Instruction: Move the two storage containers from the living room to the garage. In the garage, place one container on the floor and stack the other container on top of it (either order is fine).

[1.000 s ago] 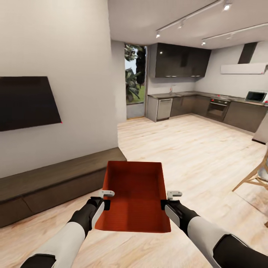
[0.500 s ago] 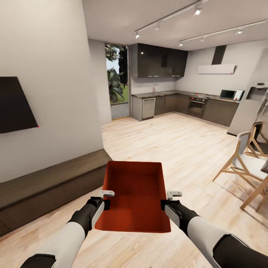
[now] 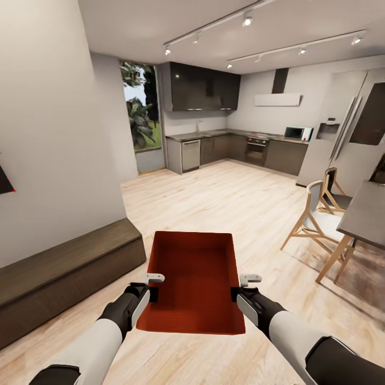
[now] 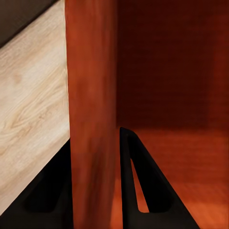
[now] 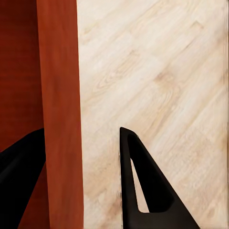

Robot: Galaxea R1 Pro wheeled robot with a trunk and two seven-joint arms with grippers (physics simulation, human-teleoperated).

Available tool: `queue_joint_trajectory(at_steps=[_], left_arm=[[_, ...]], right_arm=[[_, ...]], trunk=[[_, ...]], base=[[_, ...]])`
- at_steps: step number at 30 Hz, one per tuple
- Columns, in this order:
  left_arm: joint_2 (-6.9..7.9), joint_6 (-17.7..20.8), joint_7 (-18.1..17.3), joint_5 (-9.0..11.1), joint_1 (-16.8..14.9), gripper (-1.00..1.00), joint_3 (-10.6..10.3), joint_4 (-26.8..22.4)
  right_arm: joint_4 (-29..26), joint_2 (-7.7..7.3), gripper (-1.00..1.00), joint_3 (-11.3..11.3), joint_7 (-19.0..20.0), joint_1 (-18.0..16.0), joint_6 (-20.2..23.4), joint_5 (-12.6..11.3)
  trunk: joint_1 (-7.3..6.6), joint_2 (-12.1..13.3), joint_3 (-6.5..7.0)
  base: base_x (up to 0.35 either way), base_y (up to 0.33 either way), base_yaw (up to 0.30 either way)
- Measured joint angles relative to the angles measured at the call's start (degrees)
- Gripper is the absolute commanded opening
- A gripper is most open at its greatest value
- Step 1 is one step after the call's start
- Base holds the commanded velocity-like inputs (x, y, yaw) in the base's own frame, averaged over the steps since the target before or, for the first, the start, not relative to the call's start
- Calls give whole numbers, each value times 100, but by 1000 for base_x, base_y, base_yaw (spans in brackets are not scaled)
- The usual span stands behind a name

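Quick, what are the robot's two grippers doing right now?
Left gripper: closed on the left wall of the storage container.
Right gripper: straddles the container's right wall; grip cannot be told.

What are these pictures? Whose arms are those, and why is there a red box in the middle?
Those arms belong to a robot in a computer-made house. The big picture comes from a camera on its head, looking down over both arms. The left gripper and the right gripper are its two-fingered hands. Together they carry an orange-red storage container with nothing inside, one gripper on each side wall.

The two small pictures come from cameras by each gripper. In the left one, a black finger sits inside the container wall and another outside, pinching it. In the right one, the outer finger stands a little away from the wall.

Below is a light wood floor. There is a dark bench, wooden chairs, and a kitchen at the back.
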Motion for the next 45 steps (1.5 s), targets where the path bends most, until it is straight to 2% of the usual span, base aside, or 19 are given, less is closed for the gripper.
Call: queue_joint_trajectory(at_steps=[45], left_arm=[[-5,-4,0,7,-1,-100,0,-6]], right_arm=[[-34,-21,-100,28,-1,3,4,-37]], trunk=[[0,0,0]], base=[[0,0,-287]])
